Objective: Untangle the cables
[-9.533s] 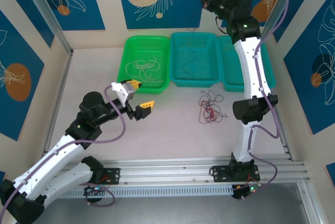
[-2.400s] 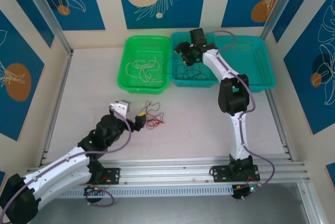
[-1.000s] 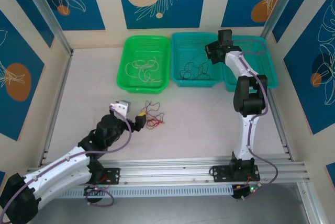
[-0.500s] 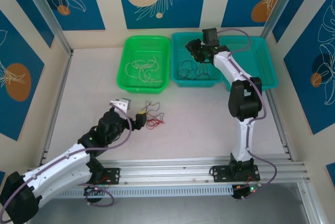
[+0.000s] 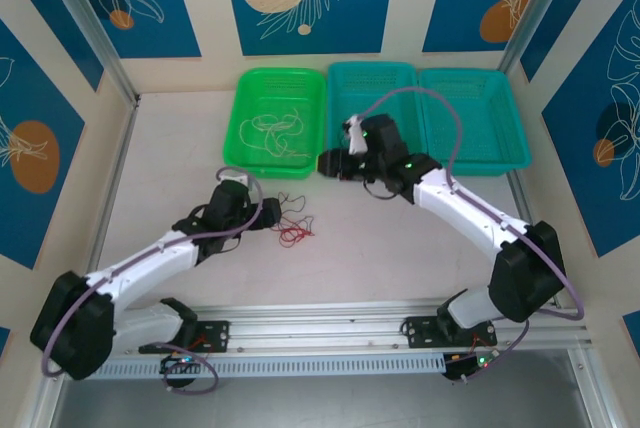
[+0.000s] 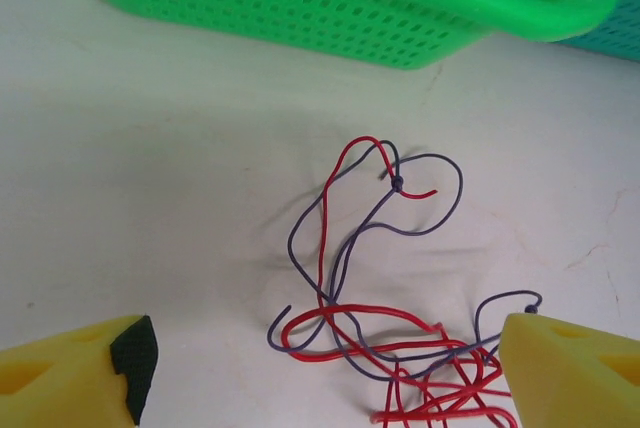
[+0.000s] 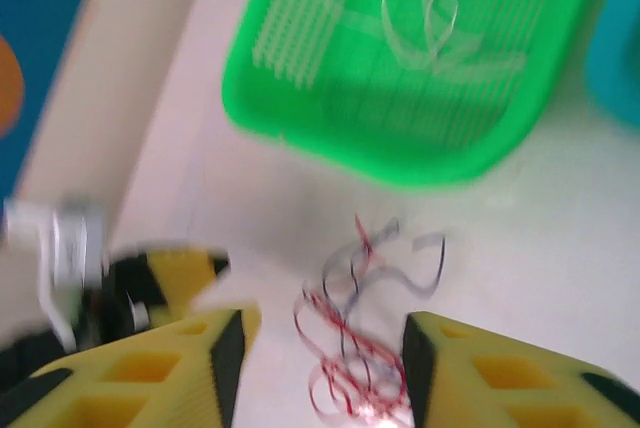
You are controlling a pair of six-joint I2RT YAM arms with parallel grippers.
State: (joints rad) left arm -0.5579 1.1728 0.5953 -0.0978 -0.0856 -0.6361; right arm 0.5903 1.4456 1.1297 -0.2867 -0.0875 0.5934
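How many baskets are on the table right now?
3: a green basket at the far left, a middle teal basket partly behind the right arm, and a right teal basket beside it.

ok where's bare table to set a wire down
Bare table left of the green basket, and near the rail right of the tangled wires. Crowded between that basket and the wires, where the left gripper and right gripper hover.

The basket (image 6: 330,8) is glossy perforated plastic, the table (image 6: 150,168) matt and smooth, the cables (image 6: 390,313) slick-coated wire.
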